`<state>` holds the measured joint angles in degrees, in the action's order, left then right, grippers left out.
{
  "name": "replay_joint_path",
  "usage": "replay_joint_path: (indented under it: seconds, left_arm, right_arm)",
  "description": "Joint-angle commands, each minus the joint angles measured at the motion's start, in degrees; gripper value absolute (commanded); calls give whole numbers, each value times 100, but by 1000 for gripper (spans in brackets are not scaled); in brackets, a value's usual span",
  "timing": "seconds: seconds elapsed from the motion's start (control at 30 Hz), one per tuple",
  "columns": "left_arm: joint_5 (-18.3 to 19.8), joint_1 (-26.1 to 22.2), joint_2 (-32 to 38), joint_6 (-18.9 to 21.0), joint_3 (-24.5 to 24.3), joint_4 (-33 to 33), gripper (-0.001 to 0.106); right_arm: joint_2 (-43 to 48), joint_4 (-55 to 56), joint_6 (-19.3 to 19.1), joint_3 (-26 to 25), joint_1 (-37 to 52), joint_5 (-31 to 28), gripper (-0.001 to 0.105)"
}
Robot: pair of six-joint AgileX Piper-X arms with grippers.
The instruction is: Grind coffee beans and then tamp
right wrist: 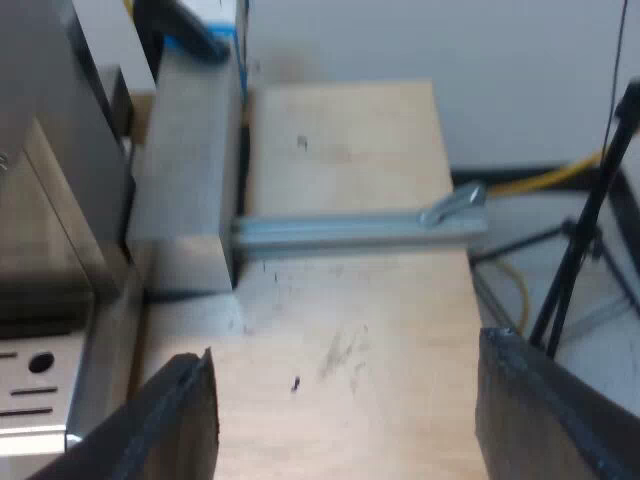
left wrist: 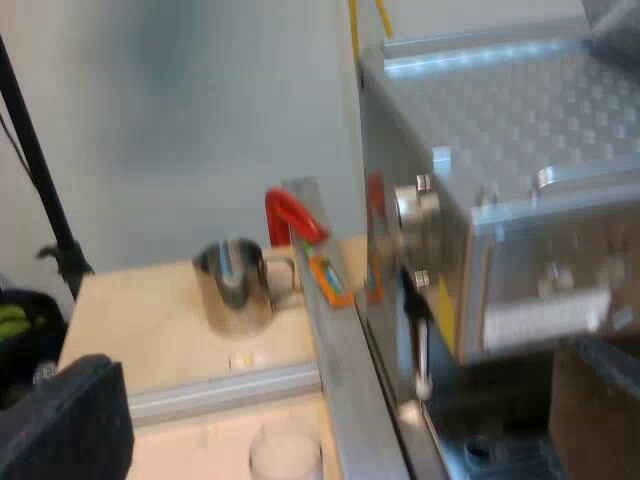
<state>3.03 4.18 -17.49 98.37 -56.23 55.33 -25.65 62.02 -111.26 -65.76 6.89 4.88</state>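
1. The left gripper (left wrist: 70, 425) hangs over the wooden table (left wrist: 150, 320), near the coffee machine (left wrist: 500, 130). I cannot tell how wide it is set.
2. The right gripper (right wrist: 345, 420) hovers over a bare stretch of the same table. Its fingers (right wrist: 190, 420) stand wide apart with nothing between them.
3. The machine, the task's main thing, shows the left arm a side with a round knob (left wrist: 415, 210) and a thin steam pipe (left wrist: 420, 335).
4. A small metal jug (left wrist: 235, 275) stands on the table near the machine. A glass (left wrist: 285, 455) stands nearer the left gripper, and a metal rail (left wrist: 230, 385) lies between the two.
5. A red piece (left wrist: 290, 215) sits just beyond the jug. I cannot tell whether it is the red end of the holder's handle.
6. A blue and dark object (right wrist: 200, 35) lies on the far side of a grey block (right wrist: 185, 170). It may be the tamper, but this is uncertain.
7. Judgement: the right gripper carries nothing, and neither gripper is at the machine's front. Grinding and tamping both appear not yet done. What is left is to take the holder, grind into it, then tamp.
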Motion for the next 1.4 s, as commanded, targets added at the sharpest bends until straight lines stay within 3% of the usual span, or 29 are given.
replay_joint_path:
  seconds: [0.03, 0.37, 0.6, 0.67, 0.77, 0.83, 0.97, 1.1, 1.4]
  left_arm:
    - [-88, 29, 371, 32, 152, 184, 85]
    - [-88, 29, 1533, -55, 488, 737, 85]
    - [-88, 29, 2030, -101, 500, 1226, 85]
    - [-113, 29, 2226, -101, 500, 1423, 85]
    - [-112, 29, 2414, -101, 500, 1680, 85]
    - [-112, 29, 2566, -101, 500, 1876, 85]
    - [-253, -7, 2645, -101, 507, 2244, 85]
    - [-368, -7, 2635, -101, 650, 2133, 85]
    - [-303, -7, 2624, -101, 1455, 766, 85]
  right_arm:
    - [336, 34, -50, 49, -3, 59, 57]
    - [1725, 34, -42, 986, -3, 58, 57]
    - [2590, 34, -42, 1320, -3, 58, 57]
    - [2915, 34, 128, 1411, -3, 154, 57]
    - [2902, 175, 290, 1375, -3, 325, 57]
    - [2877, 170, 308, 1416, -42, 806, 57]
    - [2877, 190, 303, 1462, -42, 811, 57]
    - [2877, 164, 303, 1562, -42, 813, 57]
    - [2877, 164, 332, 1944, -42, 801, 57]
